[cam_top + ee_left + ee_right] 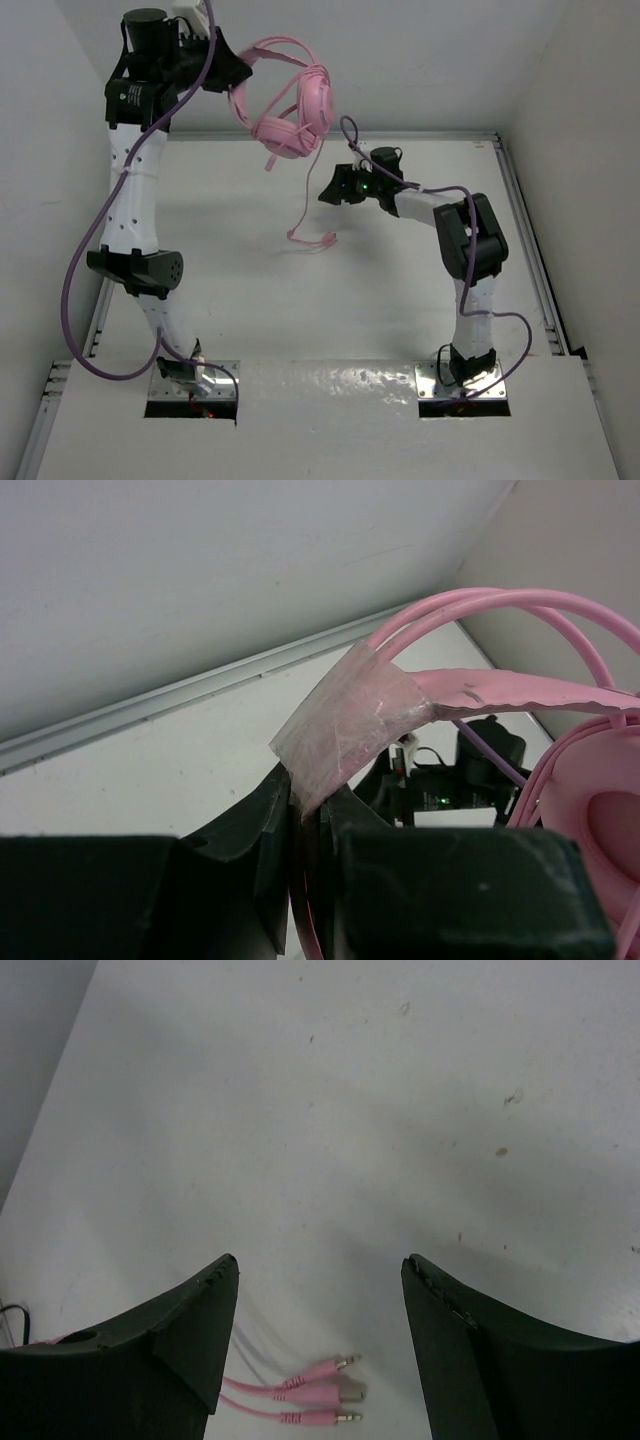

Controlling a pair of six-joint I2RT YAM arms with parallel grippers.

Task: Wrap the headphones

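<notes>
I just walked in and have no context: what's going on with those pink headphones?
The left gripper is shut on the headband of the headphones, holding them in the air over the back of the table. Their cord hangs loose, and its plugs lie on the table. The right gripper is open and empty, low over the table near the plugs.

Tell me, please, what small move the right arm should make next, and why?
Probably lower the open right gripper onto the three pink plugs lying on the white table, seen between its fingers, then close. The left gripper is shut on the thin headband of the pink over-ear headphones, held aloft, and their thin pink cord dangles loose, so its free end needs catching before wrapping.
</notes>
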